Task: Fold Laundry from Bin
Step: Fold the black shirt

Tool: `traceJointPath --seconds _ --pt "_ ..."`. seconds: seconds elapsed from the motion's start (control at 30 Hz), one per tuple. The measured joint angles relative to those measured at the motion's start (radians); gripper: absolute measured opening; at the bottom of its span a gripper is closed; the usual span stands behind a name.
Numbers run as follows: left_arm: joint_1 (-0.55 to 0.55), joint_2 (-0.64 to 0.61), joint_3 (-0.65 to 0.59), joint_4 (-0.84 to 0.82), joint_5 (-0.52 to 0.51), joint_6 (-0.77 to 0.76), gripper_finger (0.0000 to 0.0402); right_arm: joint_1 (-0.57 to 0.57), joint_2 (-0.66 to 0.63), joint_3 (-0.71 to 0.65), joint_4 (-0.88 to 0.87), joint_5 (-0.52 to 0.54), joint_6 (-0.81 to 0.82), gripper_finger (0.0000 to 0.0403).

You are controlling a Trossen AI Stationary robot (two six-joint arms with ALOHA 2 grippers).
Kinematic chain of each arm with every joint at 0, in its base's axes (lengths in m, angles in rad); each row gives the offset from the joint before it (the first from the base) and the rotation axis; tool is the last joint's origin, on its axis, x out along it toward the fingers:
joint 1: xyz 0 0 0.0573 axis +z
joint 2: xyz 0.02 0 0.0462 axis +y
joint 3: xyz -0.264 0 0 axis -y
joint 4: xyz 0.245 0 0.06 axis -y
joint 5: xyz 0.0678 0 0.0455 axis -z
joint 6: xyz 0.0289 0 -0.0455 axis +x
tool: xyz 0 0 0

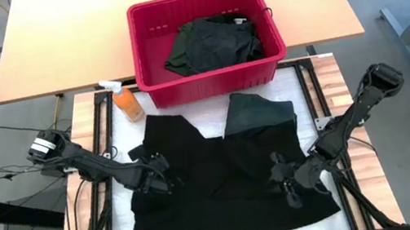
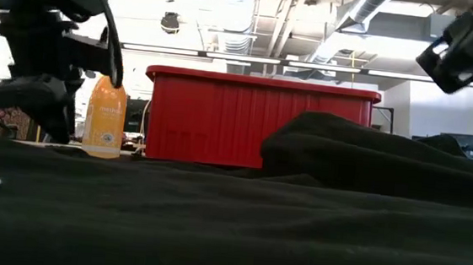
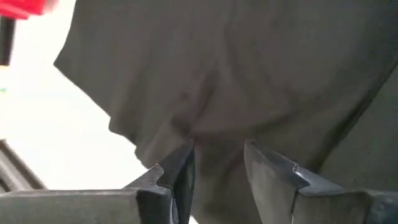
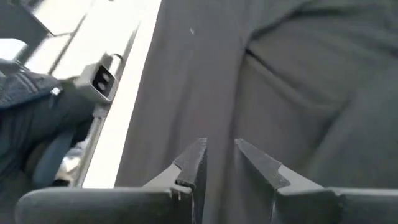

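Note:
A black garment (image 1: 215, 179) lies spread flat on the white table mat (image 1: 300, 87). It fills the foreground of the low view (image 2: 212, 224). A dark green piece (image 1: 258, 111) lies on its far right part. The red bin (image 1: 199, 0) stands at the far edge with more dark laundry (image 1: 214, 43) inside. My left gripper (image 1: 157, 176) is over the garment's left part. Its fingers stand apart (image 3: 217, 168), with mostly cloth showing beyond them. My right gripper (image 1: 286, 183) is over the garment's near right part, with a narrow gap between its fingers (image 4: 221, 162).
An orange spray bottle (image 1: 124, 101) stands just left of the bin, also visible in the low view (image 2: 105, 114). Bare white mat shows left of the garment (image 1: 114, 138). A wooden table (image 1: 54, 48) carries the bin behind the work area.

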Motion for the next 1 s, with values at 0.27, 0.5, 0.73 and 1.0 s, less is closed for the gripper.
traceJointPath --seconds 0.27,0.5,0.73,1.0 --pt "0.020 -0.082 0.036 0.119 0.290 0.278 0.0128 -0.031 0.000 0.000 0.068 0.019 -0.118 0.0107" --pt "0.092 -0.174 -0.099 0.444 0.378 0.376 0.0128 -0.039 0.001 0.000 0.075 0.019 -0.127 0.0107" --pt "0.159 -0.149 -0.141 0.662 0.407 0.451 0.0128 -0.029 0.003 0.000 0.074 0.019 -0.124 0.0107" --pt "0.199 -0.079 -0.142 0.675 0.466 0.461 0.0128 -0.029 0.003 0.000 0.085 0.020 -0.123 0.0107"
